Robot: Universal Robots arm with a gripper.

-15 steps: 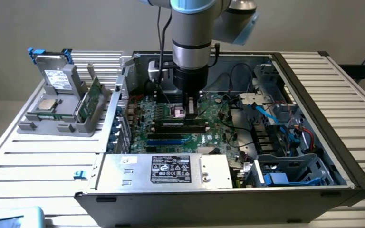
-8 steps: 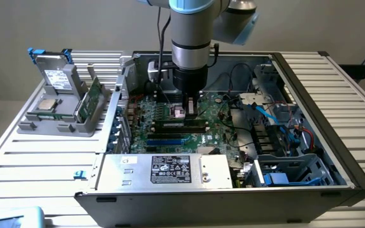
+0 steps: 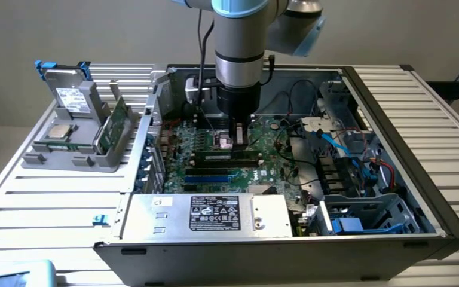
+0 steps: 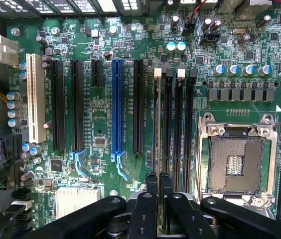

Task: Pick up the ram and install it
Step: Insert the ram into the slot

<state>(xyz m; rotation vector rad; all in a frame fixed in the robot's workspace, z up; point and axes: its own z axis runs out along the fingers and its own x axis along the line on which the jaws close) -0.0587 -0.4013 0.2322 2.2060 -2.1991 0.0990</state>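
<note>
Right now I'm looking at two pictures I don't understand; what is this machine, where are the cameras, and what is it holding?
It is a robot arm reaching down into an open computer case lying on a slatted table. One picture comes from a camera off the arm; the other from a camera on its wrist, looking down on the green main board. The black gripper is shut on a memory stick, seen edge-on as a thin line over the long black slots. At the exterior view's left, a grey holder on the table carries a boxy drive and another green board.
</note>
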